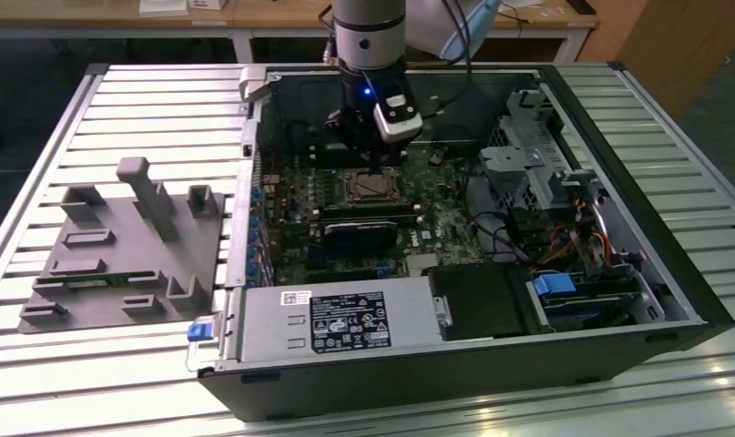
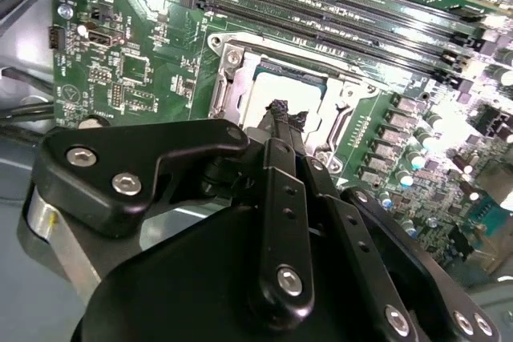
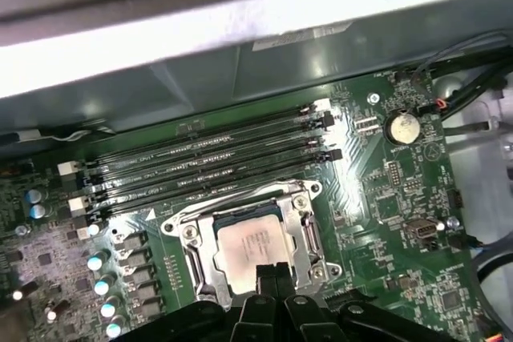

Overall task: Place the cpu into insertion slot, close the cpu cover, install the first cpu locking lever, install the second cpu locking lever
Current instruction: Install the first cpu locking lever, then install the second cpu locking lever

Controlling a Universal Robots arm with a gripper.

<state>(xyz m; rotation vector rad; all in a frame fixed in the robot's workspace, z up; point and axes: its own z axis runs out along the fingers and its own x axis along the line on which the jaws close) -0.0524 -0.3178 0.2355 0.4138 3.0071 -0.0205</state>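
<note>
Black gripper [image 2: 282, 110] linkage sat closest to the lens in both wrist views, fingertips pinched together with nothing visible between them, tips hovering at the near edge of the cpu [image 3: 252, 247]. Cpu was already seated flat in the insertion slot [image 3: 192, 247], silvery-tan top facing up, so step one looked done. Cpu cover [image 3: 309, 234] seemed down around the chip as a silvery frame with its window showing the chip top, though I couldn't confirm it was fully flat. Whether either locking lever was latched was hard to judge; thin metal rods ran along the socket sides but their hooked state wasn't clear, so lever steps read as likely pending. In the exterior view, the gripper [image 1: 370, 166] hung straight down over the insertion slot [image 1: 370, 187], which sat at about 12 o'clock from the black heatsink-like block [image 1: 361, 233] on the green motherboard [image 1: 446, 223]. Memory slots [image 3: 208, 167] lay at roughly 11 o'clock from the cpu in the first wrist view. Grey fixture tray [image 1: 124, 250] sat well apart, outside the computer case [image 1: 658, 300], at 9 o'clock from the socket.
</note>
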